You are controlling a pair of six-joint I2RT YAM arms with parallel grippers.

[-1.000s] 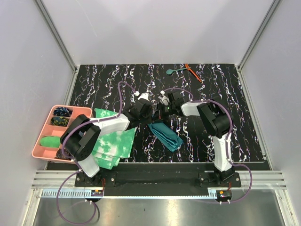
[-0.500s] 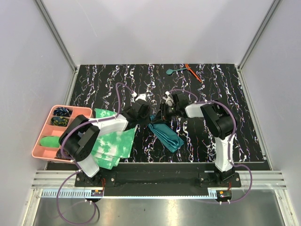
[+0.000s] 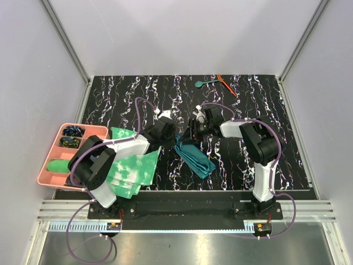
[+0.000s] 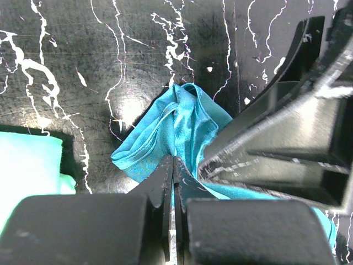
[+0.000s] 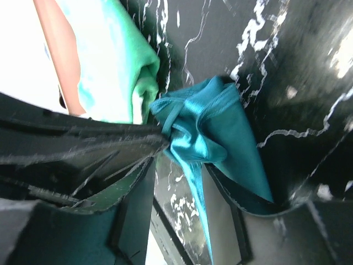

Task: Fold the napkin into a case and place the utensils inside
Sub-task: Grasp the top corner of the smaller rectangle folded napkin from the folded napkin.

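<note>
The right end effector (image 5: 179,182) has just let go. A second ago its jaws were nearly shut on the far end of the napkin (image 3: 194,157); now they stand well apart, with a loose strand of the teal cloth hanging between them. From the blurred wrist view I cannot be sure whether the cloth touches one finger.

The left end effector (image 4: 173,176) has not changed: its jaws are pressed shut on the same bunched end.

The napkin lies as a narrow folded strip in the middle of the surface (image 3: 121,99). The fold seems handed to the left arm alone, likely freeing the right to regrip or fetch. The spoon (image 3: 203,83) and orange stick (image 3: 226,85) lie at the far edge, well apart from the napkin, so nothing is inside yet.
</note>
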